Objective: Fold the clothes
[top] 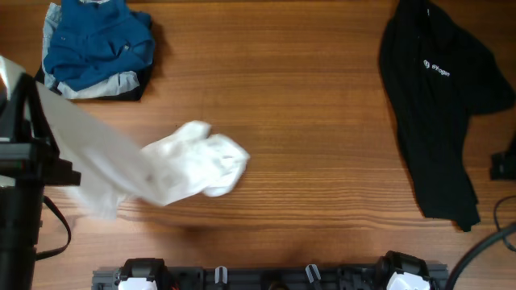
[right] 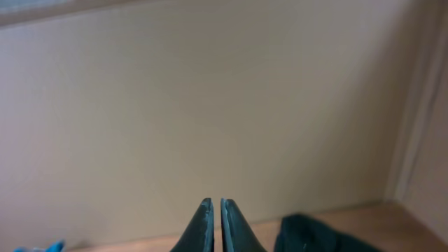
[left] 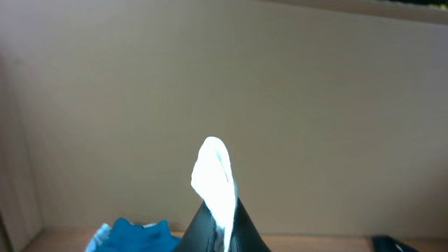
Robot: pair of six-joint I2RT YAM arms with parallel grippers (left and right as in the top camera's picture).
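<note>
A white garment [top: 189,165] trails from the table's middle-left up to my left gripper [top: 24,80], which is raised at the left edge. In the left wrist view the left gripper [left: 222,220] is shut on a fold of the white garment [left: 213,171], which sticks up between the jaws. A black garment with a small white logo [top: 439,97] lies spread out at the right. It also shows in the right wrist view [right: 315,239]. My right gripper [right: 217,206] is shut and empty, and its fingers are outside the overhead view.
A pile of blue and grey clothes [top: 97,40] sits at the back left corner and shows in the left wrist view [left: 133,236]. A beige wall stands behind the table. The arm bases [top: 266,275] line the front edge.
</note>
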